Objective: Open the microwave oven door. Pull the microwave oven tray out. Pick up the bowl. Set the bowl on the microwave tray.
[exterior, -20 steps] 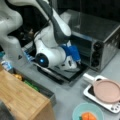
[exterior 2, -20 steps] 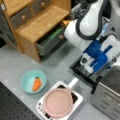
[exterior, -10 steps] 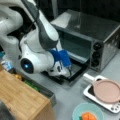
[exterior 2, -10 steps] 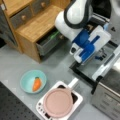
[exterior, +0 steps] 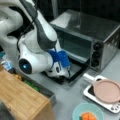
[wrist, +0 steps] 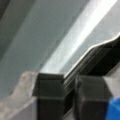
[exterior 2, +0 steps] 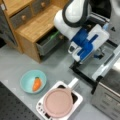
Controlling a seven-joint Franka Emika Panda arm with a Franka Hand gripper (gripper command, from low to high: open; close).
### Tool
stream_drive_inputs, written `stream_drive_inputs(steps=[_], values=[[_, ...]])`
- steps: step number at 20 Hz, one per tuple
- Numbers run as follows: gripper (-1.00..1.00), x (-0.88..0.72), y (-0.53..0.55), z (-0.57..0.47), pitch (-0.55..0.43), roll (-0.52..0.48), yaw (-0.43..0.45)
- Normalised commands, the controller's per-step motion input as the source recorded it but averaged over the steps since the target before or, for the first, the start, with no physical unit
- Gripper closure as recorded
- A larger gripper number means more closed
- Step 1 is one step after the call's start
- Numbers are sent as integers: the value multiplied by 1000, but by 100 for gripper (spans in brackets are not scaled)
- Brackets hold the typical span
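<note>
Three views, one arm.

Front views: microwave oven (exterior: 87, 37) at a front view's top right; microwave oven door (exterior: 75, 72) folded down flat onto the counter, window dark. Gripper (exterior: 62, 73) low over the door's outer edge, behind a blue-and-white housing; finger spread cannot be told here. In a front view the gripper (exterior 2: 98, 53) sits above the lowered microwave oven door (exterior 2: 86, 72), whose long axis runs along the oven front; the microwave oven (exterior 2: 110, 97) is at bottom right. Bowl (exterior 2: 33, 81), teal with an orange piece, stands on the counter well apart from the gripper, toward that view's bottom left; bowl (exterior: 87, 113) likewise at bottom edge. Pink dish (exterior 2: 58, 102) just beside it.

Wrist view: two dark fingers (wrist: 48, 97) narrowly set, a thin dark edge showing beyond them; no bowl shown.
</note>
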Motion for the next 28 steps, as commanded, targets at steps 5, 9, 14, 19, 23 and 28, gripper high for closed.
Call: stream_drive_inputs(steps=[5, 9, 14, 19, 23, 28], values=[[-100, 7, -19, 27, 27, -137, 31], [-100, -7, -25, 20, 2, -115, 54], [-100, -40, 17, 12, -10, -96, 38], [-100, -85, 175, -67, -27, -82, -25], [-100, -86, 313, -138, -54, -56, -131], [-100, -75, 234, -146, -50, -20, -195]])
